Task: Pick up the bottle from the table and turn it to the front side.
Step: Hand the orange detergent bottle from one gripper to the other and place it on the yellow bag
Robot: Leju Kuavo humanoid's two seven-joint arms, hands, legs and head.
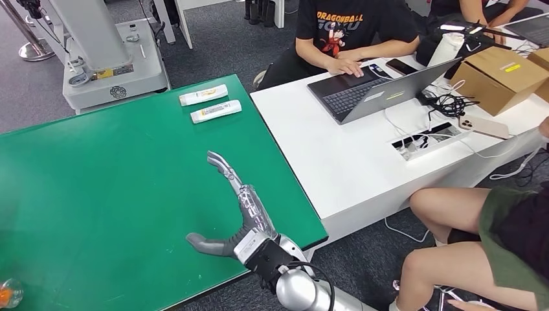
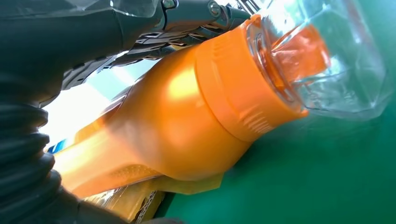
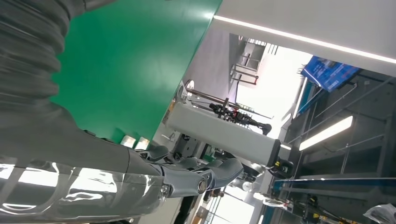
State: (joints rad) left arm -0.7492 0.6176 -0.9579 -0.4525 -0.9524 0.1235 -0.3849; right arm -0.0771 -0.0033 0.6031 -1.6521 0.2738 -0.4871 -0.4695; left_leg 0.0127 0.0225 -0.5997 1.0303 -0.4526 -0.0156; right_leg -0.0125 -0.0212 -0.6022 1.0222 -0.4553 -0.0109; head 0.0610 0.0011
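Left wrist view: left hand (image 2: 56, 93) fingers (image 2: 187, 23) around the orange bottle (image 2: 196, 107).

right hand (image 1: 241, 223) open, fingers spread above green counter (image 1: 97, 188); two white tubes (image 1: 208, 103) at far edge; bottle (image 1: 9, 293) bottom-left corner

— What carries the things?
— A green table (image 1: 116, 188), its top a flat mat.
— What lies on it?
— Two white tubes (image 1: 208, 103) lie side by side near its far right corner. An orange bottle (image 1: 9, 293) with a clear cap sits at the near left edge, its side against the green surface.
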